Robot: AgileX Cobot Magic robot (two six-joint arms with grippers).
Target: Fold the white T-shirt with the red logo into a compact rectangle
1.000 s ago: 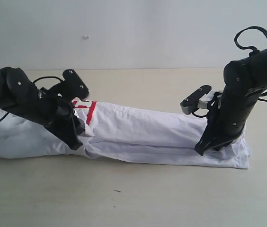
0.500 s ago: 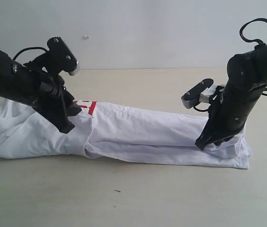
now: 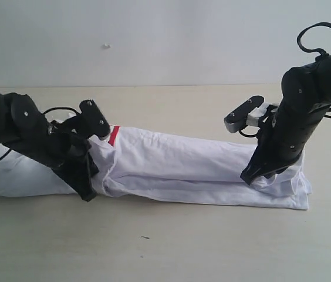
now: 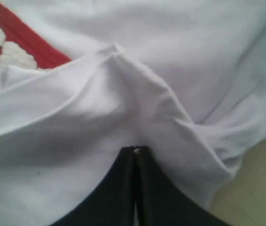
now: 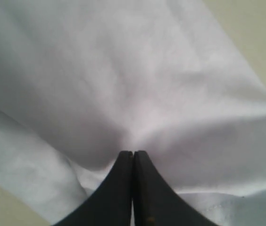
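Observation:
The white T-shirt (image 3: pixel 183 164) lies folded into a long strip across the table. A sliver of the red logo (image 3: pixel 114 135) shows near its left part, and its red outline (image 4: pixel 24 40) appears in the left wrist view. My left gripper (image 3: pixel 87 192) is down at the strip's front edge. Its jaws are shut (image 4: pixel 135 149) on a pinch of the white cloth (image 4: pixel 76 108), which rises in a ridge from the tips. At the strip's right end my right gripper (image 3: pixel 249 178) is shut (image 5: pixel 133 153) on nothing over the cloth (image 5: pixel 123 84), which puckers toward it.
The beige table (image 3: pixel 171 247) extends in front of and behind the shirt, with a white wall at the back. The left arm covers part of the shirt's left end. Bare table (image 5: pixel 255 37) shows beside the cloth in the right wrist view.
My left arm lifted off the shirt, then came down at the front edge of the strip and shut its jaws. The right arm has barely moved.

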